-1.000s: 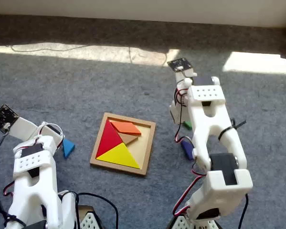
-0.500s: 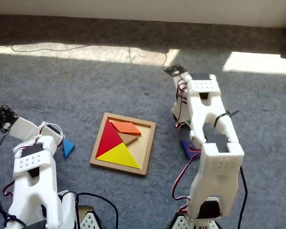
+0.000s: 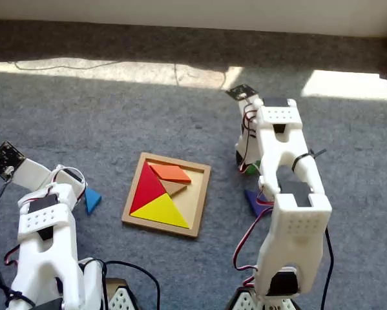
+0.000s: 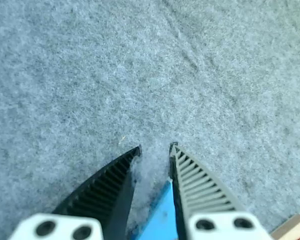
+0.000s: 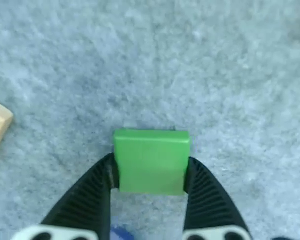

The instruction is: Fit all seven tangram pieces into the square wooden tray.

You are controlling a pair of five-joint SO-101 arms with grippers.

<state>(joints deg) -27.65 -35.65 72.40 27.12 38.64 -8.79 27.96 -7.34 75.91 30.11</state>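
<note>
Right claw (image 5: 150, 165) now around green piece (image 5: 151, 150)

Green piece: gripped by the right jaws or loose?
Gripped. The green piece sits between the right jaws, both pressing its sides. Lifted off the carpet: cannot tell.

A green square piece (image 5: 151, 160), light blue triangle (image 3: 92, 200), dark blue piece (image 3: 252, 202); pale wooden tray (image 3: 194, 201) with red triangle (image 3: 145, 188), yellow triangle (image 3: 162, 211), orange parallelogram (image 3: 171, 172), brown triangle (image 3: 174, 187); grey carpet (image 3: 115, 110)
</note>
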